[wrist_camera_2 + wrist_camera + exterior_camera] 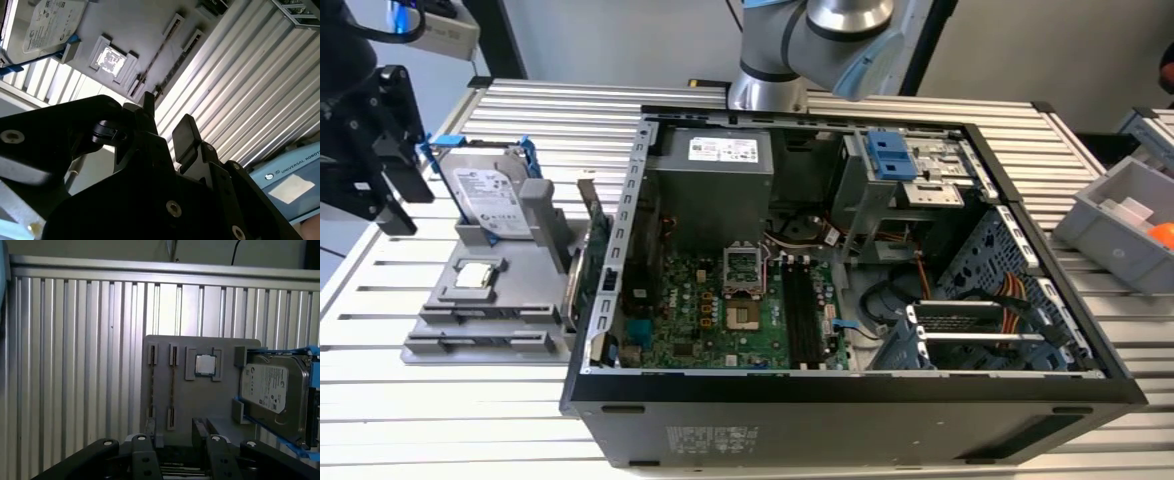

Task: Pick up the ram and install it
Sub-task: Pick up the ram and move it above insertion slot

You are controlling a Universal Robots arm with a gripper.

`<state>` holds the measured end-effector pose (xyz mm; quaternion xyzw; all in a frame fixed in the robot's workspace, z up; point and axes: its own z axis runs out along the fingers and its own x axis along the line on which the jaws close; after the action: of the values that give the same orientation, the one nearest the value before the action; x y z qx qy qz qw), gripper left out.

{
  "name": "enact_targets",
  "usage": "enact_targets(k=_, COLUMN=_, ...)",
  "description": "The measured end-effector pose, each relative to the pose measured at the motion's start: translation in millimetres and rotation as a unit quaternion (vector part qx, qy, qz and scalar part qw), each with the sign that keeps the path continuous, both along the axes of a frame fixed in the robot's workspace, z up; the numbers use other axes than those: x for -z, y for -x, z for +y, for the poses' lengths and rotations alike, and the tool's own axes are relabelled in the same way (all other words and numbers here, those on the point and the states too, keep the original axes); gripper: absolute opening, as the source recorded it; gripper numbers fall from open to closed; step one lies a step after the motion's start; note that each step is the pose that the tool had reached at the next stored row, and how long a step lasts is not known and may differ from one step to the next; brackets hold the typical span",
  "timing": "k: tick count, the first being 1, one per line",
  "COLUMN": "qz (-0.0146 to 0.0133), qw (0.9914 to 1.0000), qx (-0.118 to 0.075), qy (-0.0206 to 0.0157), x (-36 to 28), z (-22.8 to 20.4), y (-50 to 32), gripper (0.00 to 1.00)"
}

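Note:
The ram (172,387) shows as a thin dark stick standing on edge in a slotted groove of the grey holder (200,400); in the second wrist view the ram (155,60) runs along the same groove. My black gripper (387,190) hangs at the exterior view's left, above the ribbed table and beside the holder (467,335). In both wrist views its fingers stand apart with nothing between them: gripper (177,442), gripper (167,117). It is open and touches nothing. The long black motherboard slots (801,310) lie inside the open computer case (854,385).
A silver hard drive (494,200) with blue rails stands upright on the holder, with a square processor chip (476,275) beside it. A green expansion card (596,270) stands against the case's side at the exterior view's left. Grey bins (1121,215) sit at the exterior view's right.

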<state>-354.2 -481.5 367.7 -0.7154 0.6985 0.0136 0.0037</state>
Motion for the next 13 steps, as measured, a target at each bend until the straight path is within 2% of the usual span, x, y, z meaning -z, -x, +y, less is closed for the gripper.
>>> enact_targets(k=13, qz=-0.0019, qw=1.0, qx=0.001, qy=0.0, x=10.7, z=0.1, y=0.1, gripper=1.0)
